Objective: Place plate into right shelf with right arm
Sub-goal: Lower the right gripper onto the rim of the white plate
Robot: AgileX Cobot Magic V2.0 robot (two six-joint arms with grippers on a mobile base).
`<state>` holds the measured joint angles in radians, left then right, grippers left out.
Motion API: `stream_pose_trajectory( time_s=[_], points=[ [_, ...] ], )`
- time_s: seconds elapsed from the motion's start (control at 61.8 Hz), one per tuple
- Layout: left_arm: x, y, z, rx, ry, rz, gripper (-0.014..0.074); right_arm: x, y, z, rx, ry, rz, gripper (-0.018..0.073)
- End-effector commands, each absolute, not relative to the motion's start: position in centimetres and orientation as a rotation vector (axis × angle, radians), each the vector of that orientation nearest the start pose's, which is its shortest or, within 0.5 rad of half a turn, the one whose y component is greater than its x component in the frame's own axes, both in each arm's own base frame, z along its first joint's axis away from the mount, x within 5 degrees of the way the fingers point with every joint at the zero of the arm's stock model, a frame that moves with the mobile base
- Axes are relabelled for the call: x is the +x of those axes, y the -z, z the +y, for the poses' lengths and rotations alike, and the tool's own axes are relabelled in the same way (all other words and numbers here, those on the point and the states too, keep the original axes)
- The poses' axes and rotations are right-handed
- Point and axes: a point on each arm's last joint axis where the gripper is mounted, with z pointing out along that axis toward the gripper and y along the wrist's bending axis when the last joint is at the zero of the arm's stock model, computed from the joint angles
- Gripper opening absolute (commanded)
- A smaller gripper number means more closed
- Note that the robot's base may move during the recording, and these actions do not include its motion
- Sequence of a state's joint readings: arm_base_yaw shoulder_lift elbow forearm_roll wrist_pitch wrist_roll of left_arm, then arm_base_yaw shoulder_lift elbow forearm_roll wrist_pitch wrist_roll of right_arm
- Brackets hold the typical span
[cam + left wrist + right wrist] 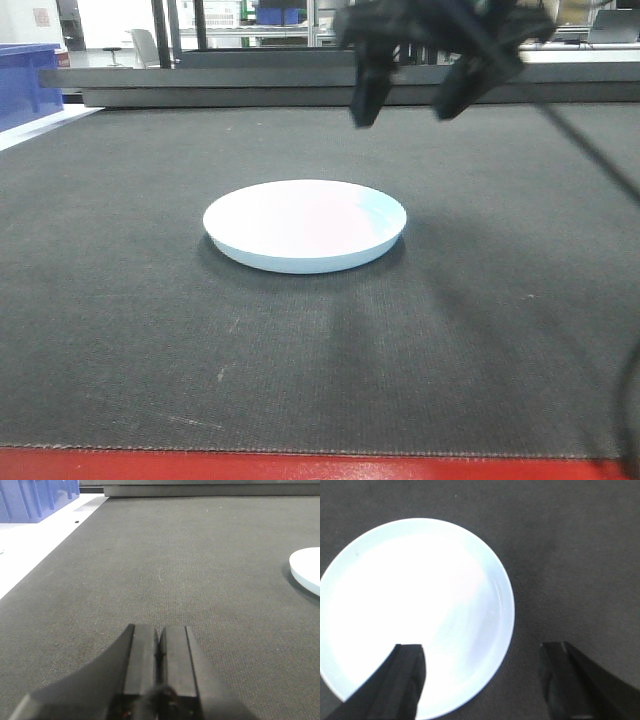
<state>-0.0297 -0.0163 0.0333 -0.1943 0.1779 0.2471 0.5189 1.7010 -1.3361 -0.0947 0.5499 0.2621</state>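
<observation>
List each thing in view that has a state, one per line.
plate: lying flat on the mat, empty, ungripped.
right gripper: open, above the plate's right edge, holding nothing.
left gripper: shut, holding nothing, low over the mat.

**Right gripper (415,95) spread, left gripper (159,666) closed**

We hold our right gripper up in the air, its two dark fingers (368,92) angled downward and set wide apart. The right wrist view shows the same wide gap. Our left gripper sits low and roughly level, its flat black pads (142,662) pressed face to face. Little of either arm shows beyond the wrists.
</observation>
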Motion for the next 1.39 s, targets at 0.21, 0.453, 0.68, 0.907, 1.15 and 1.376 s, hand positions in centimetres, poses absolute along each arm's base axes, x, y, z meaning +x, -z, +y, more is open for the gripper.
stream_pose_trajectory(
  time_s=[0.21,0.453,0.68,0.907,1.15,1.376],
  points=[
    [5.6,-19.2,-0.3,0.073,0.005,1.588,-0.0047,36.3,-28.9,19.8,-0.427,-0.208,2.309,0.0307],
    [5.6,-19.2,-0.3,0.073,0.005,1.588,-0.0047,37.5,-26.3,20.0,-0.396,-0.193,2.374,0.0307],
    [5.6,-19.2,-0.3,0.073,0.005,1.588,-0.0047,38.1,-25.1,19.7,-0.343,-0.191,2.412,0.0307],
    [5.6,-19.2,-0.3,0.073,0.005,1.588,-0.0047,38.3,-24.1,19.8,-0.343,-0.181,2.441,0.0290],
    [5.6,-19.2,-0.3,0.073,0.005,1.588,-0.0047,38.4,-23.6,19.8,-0.345,-0.175,2.454,0.0088],
    [5.6,-19.2,-0.3,0.073,0.005,1.588,-0.0047,38.2,-23.8,19.6,-0.354,-0.157,2.457,0.0029]
  ],
)
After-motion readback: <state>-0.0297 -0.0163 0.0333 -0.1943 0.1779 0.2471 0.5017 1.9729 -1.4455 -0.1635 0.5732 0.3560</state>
